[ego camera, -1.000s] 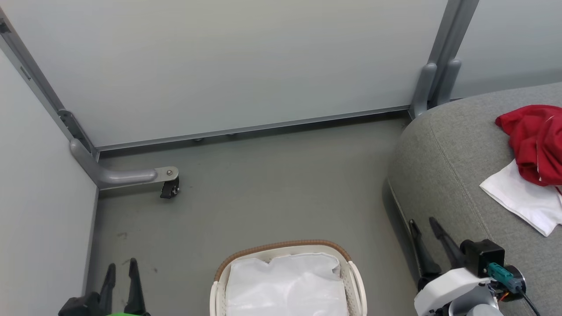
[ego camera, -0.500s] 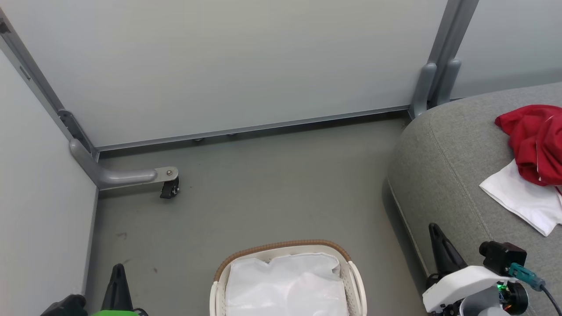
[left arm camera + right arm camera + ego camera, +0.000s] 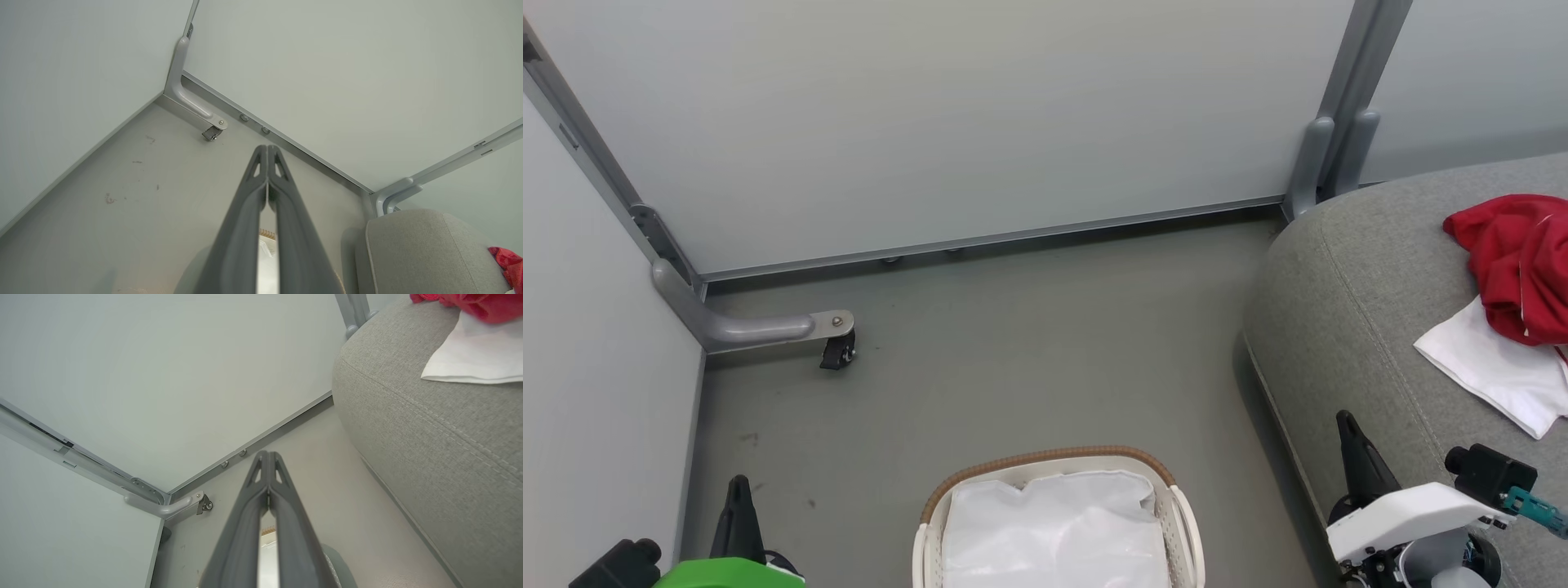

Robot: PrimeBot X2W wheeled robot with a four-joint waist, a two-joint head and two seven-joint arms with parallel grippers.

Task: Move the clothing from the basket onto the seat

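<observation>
Clothing [image 3: 1515,261], red over white, lies on seat [image 3: 1347,302], right edge of frame. Basket [image 3: 1045,459] bottom centre, white liner sheet [image 3: 1054,531] inside. Left hand [image 3: 739,490] lower left, right hand [image 3: 1346,425] lower right: fingers pressed together, both empty.

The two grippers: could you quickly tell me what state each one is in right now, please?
Left gripper: closed, holding nothing.
Right gripper: closed, holding nothing.
</observation>
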